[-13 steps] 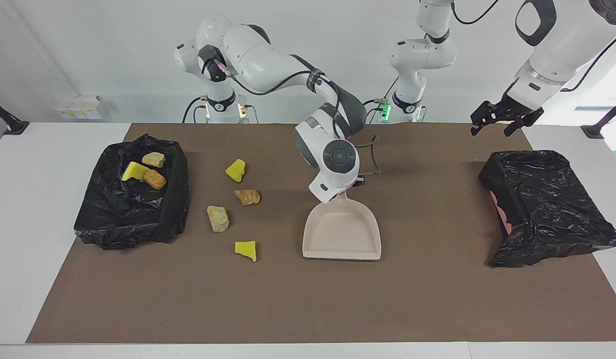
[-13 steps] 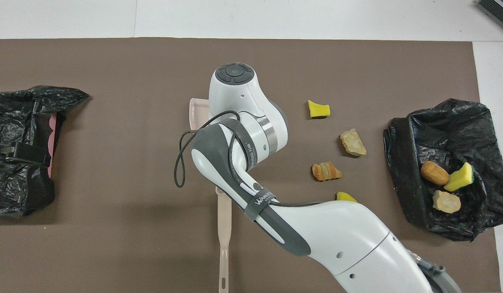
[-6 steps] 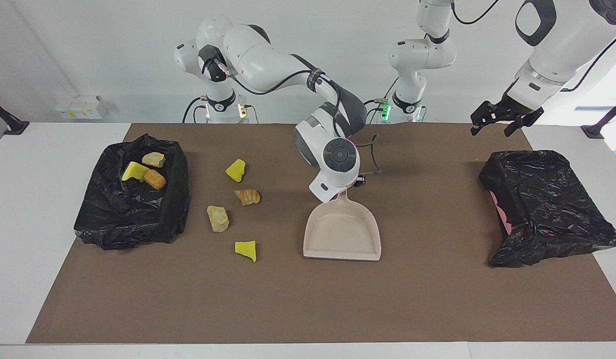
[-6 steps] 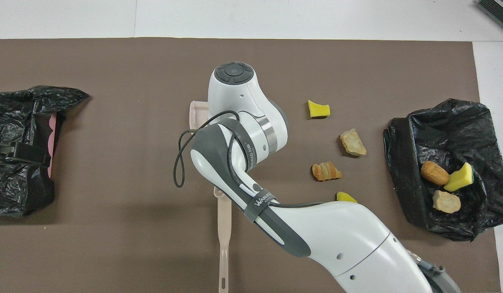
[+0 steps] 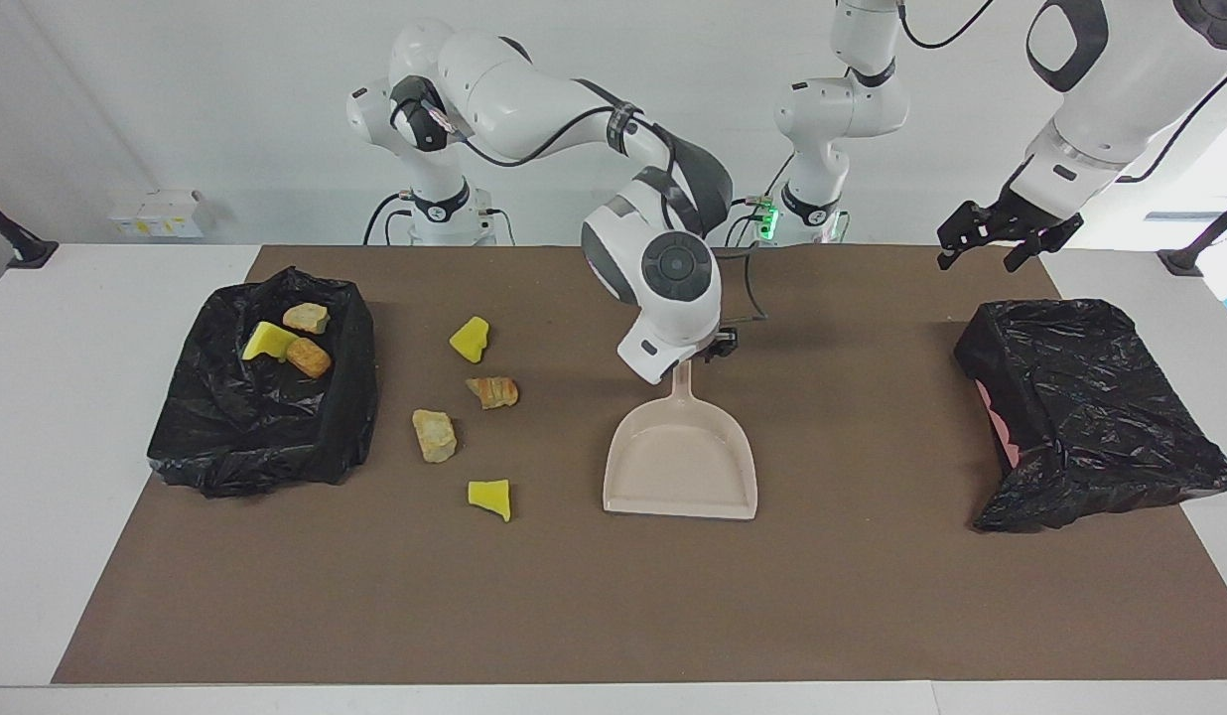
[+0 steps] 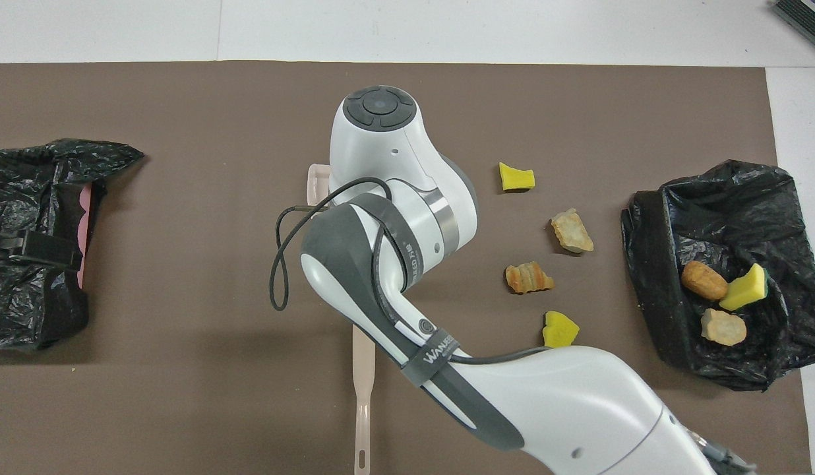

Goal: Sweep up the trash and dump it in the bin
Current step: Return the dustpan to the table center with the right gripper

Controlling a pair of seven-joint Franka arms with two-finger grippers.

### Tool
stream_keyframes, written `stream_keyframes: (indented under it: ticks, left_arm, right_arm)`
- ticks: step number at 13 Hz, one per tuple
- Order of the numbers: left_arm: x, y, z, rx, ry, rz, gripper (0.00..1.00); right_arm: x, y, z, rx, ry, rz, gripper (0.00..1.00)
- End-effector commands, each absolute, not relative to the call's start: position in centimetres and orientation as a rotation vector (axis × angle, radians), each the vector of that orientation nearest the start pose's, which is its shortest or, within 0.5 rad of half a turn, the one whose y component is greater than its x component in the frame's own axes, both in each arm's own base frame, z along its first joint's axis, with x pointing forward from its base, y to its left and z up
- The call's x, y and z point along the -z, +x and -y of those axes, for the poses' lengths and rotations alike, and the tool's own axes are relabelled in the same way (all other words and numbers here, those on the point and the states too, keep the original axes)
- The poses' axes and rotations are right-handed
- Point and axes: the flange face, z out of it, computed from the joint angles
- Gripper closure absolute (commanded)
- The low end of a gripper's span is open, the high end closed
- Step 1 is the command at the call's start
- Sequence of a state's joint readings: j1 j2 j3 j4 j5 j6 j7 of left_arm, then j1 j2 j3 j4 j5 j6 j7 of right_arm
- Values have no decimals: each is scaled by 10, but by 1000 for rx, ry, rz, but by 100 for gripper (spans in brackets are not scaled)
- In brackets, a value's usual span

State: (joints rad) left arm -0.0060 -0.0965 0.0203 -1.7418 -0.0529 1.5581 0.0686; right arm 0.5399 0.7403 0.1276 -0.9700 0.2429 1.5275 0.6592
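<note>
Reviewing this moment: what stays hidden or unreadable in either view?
- Right pincer: its fingertips over the beige plastic dustpan handle are hidden overhead and partly hidden by the wrist in the facing view, so contact is unreadable.
- Dustpan tray: overhead, mostly under the right arm.
- Black-bagged bin under the left pincer: its inside faces away in the facing view and is edge-cropped overhead.

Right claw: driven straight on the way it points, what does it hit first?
Likely the dustpan handle, just below the down-pointing right claw; depth between them is unclear.
</note>
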Motion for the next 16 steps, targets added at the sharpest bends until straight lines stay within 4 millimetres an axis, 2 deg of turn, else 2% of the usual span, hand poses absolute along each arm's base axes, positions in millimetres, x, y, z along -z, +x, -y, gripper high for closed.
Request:
stream_keyframes:
  ticks: [1, 3, 4, 7, 8, 9, 10, 11, 13, 14, 16]
  left_arm:
    - [-598, 518, -5, -148, -3176, -94, 0]
    - [-598, 518, -5, -148, -3176, -94, 0]
    - [-598, 518, -5, -148, -3176, -94, 0]
    - [-597, 516, -4, -166, -3176, -92, 0]
    - [-599, 518, 7, -145, -3173, -116, 0]
    - [-598, 518, 22, -136, -3172, -161, 0]
    - [-598, 519, 41, -98, -3166, -213, 0]
    - [-596, 524, 52, -51, -3167, -198, 0]
    - [-580, 536, 98, 19, -3174, -126, 0]
    - [-572, 539, 114, 63, -3179, -121, 0]
    - [-551, 546, 151, 71, -3184, -133, 0]
  right_arm:
    - [-443, 526, -457, -556, -2998, -11, 43]
    - [-456, 481, -462, -590, -3027, 40, 43]
    - [-456, 454, -468, -614, -3048, 65, 43]
    - [-439, 395, -471, -630, -3089, 69, 43]
    - [-428, 378, -467, -599, -3095, 48, 43]
    - [-417, 359, -462, -558, -3091, 43, 42]
    - [-405, 338, -454, -536, -3093, 49, 36]
    - [-394, 322, -447, -520, -3085, 53, 36]
    - [-376, 301, -440, -526, -3098, 66, 40]
    - [-367, 283, -451, -531, -3097, 102, 40]
    - [-352, 274, -449, -494, -3079, 91, 40]
